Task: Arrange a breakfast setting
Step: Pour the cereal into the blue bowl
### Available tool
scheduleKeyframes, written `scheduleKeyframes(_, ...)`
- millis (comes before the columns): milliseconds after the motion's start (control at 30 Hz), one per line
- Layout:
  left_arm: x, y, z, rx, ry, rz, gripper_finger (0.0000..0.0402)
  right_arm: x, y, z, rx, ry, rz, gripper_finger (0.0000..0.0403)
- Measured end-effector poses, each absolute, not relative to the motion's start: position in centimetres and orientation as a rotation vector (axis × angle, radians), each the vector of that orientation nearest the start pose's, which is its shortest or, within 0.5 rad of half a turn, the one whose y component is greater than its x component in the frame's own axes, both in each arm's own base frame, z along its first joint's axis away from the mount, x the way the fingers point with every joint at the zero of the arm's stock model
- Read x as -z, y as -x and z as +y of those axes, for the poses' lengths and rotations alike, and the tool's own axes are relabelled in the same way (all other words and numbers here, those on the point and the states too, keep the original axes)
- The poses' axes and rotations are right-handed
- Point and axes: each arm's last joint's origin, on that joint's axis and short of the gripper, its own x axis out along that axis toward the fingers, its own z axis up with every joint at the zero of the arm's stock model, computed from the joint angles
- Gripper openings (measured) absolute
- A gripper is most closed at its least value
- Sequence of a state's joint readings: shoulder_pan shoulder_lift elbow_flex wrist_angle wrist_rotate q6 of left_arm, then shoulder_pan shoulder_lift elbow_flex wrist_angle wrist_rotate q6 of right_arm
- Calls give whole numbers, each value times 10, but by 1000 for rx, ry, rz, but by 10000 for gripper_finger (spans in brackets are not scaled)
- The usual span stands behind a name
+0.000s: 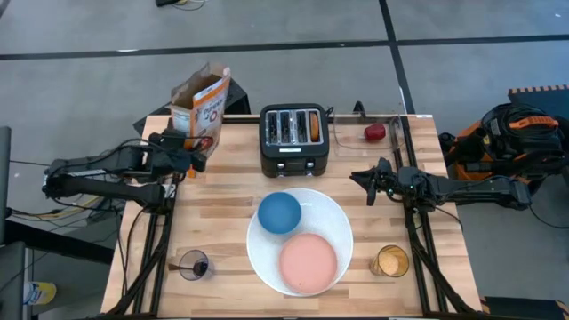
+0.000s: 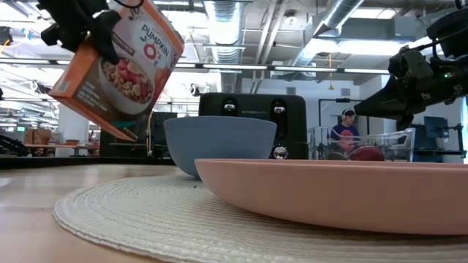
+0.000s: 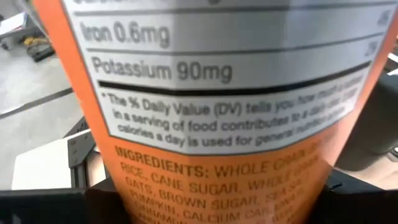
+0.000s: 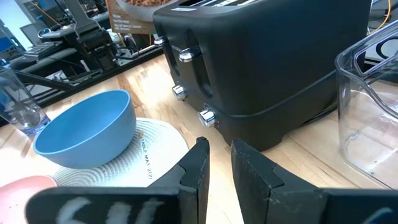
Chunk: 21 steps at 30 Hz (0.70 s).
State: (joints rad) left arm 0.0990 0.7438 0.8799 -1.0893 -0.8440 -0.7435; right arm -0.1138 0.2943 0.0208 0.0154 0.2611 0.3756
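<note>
Small blue bowl empty, small pink plate empty, both on large round white table mat mid-table. Left gripper clamped on open orange cereal box, lifted at far left edge. Right gripper fingers slightly open, beside black four-slot toaster

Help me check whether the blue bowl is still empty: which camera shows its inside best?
The high view: it looks straight down into the blue bowl, showing a bare blue inside. The right wrist view shows the inside at a slant. The low view shows only its outer wall. The left wrist view misses it.
</note>
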Motion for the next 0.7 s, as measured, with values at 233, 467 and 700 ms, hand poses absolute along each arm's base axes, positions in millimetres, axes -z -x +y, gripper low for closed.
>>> scheduleKeyframes(233, -304, -109, 33, -1161, 282, 529, 214, -147, -110, -20, 417, -350, 186, 91)
scheduleKeyframes(467, -301, -116, 34, -1182, 286, 528, 214, -147, -110, -20, 417, -350, 186, 91)
scheduleKeyframes(700, -303, -116, 27, -1145, 174, 542, 214, -147, -110, -20, 417, -350, 186, 91)
